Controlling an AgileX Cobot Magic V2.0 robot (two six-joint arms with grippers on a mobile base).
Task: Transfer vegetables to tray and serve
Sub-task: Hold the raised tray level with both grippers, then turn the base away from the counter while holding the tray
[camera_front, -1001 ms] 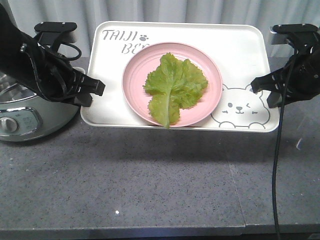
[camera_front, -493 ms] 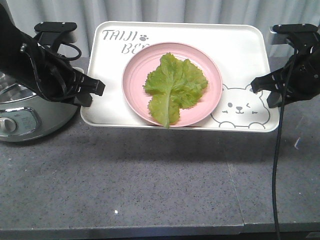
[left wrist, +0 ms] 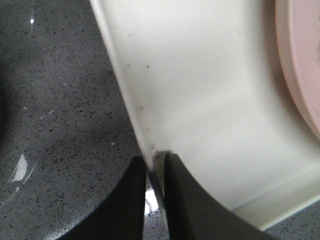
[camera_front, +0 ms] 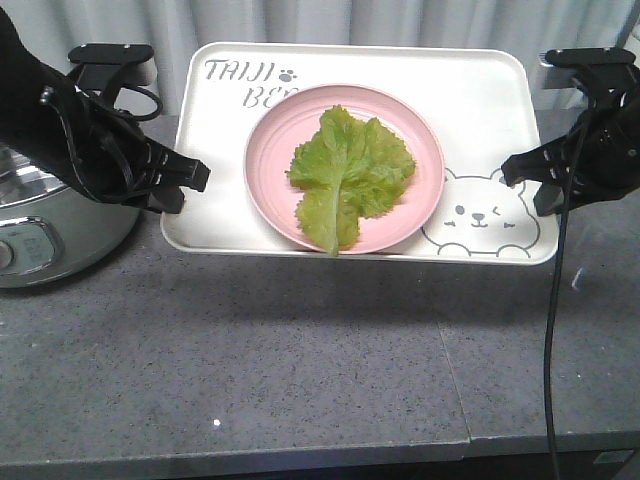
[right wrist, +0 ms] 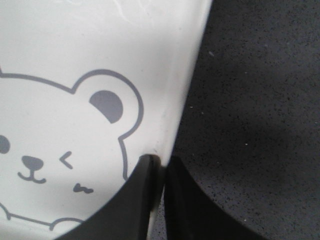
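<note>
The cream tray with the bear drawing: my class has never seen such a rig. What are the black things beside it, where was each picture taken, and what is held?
The black things are a robot's two arms. The wide picture looks over a grey speckled counter; the two close-ups come from wrist cameras. The left gripper and right gripper each pinch an edge of the cream rectangular plastic tray. On it sits a round pink plate with a green lettuce leaf. A silver cooker stands at the left.
</note>
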